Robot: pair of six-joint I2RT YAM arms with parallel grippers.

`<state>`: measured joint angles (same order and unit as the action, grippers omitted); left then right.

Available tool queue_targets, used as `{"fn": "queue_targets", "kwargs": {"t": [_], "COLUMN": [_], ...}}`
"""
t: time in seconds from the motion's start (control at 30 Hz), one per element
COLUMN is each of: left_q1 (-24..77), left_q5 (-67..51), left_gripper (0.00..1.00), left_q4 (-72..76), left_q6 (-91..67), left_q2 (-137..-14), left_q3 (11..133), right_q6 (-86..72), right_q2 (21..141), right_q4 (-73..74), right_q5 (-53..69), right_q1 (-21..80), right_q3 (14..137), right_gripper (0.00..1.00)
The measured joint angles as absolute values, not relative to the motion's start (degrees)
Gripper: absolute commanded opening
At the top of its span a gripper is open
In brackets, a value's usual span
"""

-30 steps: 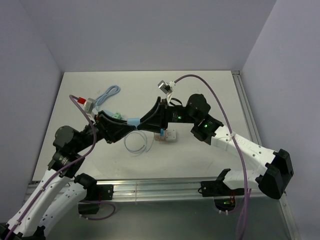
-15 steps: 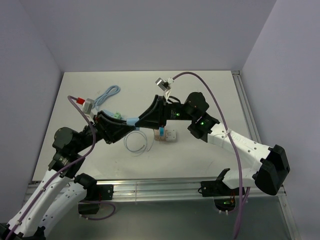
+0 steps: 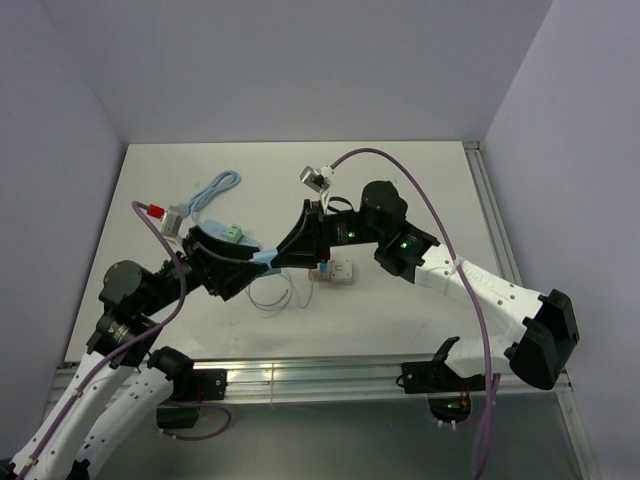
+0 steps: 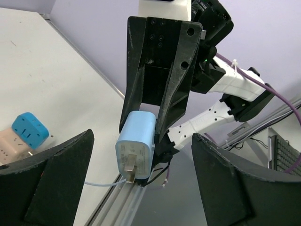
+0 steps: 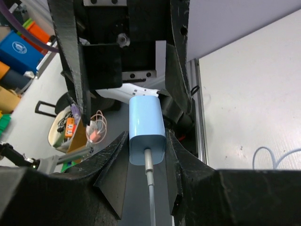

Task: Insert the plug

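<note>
The light-blue plug [image 3: 267, 257] hangs above the table between the two arms, its metal prongs pointing at the left wrist camera. My right gripper [image 3: 277, 254] is shut on the plug [image 5: 146, 129], one finger pressed on each side, and a white cable trails from the plug's back. My left gripper [image 4: 141, 188] stands open, its fingers wide on either side of the plug [image 4: 136, 150] and not touching it. The socket block [image 3: 335, 269], white and beige with a blue cube, lies on the table just right of the grippers and appears as the socket block [image 4: 21, 141] in the left wrist view.
The plug's thin white cable [image 3: 270, 295] loops on the table below the grippers. A coiled light-blue cable [image 3: 216, 188] and a small green connector [image 3: 232, 231] lie at the back left. A metal rail [image 3: 300, 378] runs along the near edge.
My left gripper has opened and let go of the plug, drawing back a little to the left. The right gripper has closed on the plug and has shifted slightly left.
</note>
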<state>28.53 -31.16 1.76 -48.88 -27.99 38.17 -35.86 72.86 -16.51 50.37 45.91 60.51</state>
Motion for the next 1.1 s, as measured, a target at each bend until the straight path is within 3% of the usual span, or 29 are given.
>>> {"fn": "queue_targets", "kwargs": {"t": [0.23, 0.43, 0.57, 0.63, 0.67, 0.77, 0.8, 0.83, 0.9, 1.1], "left_q1": [28.56, 28.56, 28.56, 28.56, 28.56, 28.75, 28.80, 28.80, 28.80, 28.82], "left_q5": [-31.75, -33.39, -34.54, -35.24, -35.55, -37.67, -37.87, -38.02, -38.20, -38.11], "left_gripper": [0.90, 0.78, 0.76, 0.66, 0.44, 0.00, 0.00, 0.00, 0.00, 0.00], "left_q4": [-3.11, -5.19, -5.54, -5.63, -5.67, -5.32, -5.08, -5.08, -4.60, -3.79], "left_q6": [-46.13, -45.21, -44.82, -44.64, -44.62, -44.66, -44.86, -45.08, -45.30, -45.54], "left_q2": [-28.53, -30.17, -31.03, -31.27, -31.35, -31.48, -31.51, -31.48, -31.44, -30.39], "left_q3": [40.73, 41.30, 41.30, 41.30, 41.30, 41.41, 41.45, 41.45, 41.45, 41.36], "right_q6": [-32.18, -31.62, -31.31, -31.00, -30.87, -30.20, -30.06, -29.85, -30.15, -32.29], "right_q2": [72.86, 72.86, 72.75, 72.58, 72.47, 72.29, 72.29, 72.29, 72.29, 72.29], "right_q4": [-11.05, -10.35, -9.78, -9.63, -9.47, -8.45, -8.36, -8.36, -8.56, -11.05], "right_q5": [52.40, 54.08, 54.43, 54.46, 54.46, 54.17, 54.43, 54.30, 54.76, 55.92], "right_q1": [45.87, 45.87, 45.87, 45.87, 45.87, 45.82, 45.74, 45.69, 45.58, 45.60], "right_q3": [62.04, 62.11, 62.35, 62.37, 62.37, 62.50, 62.61, 62.63, 62.67, 62.65], "right_gripper": [0.00, 0.00, 0.00, 0.00, 0.00, 0.00, 0.07, 0.24, 0.38, 0.46]}}
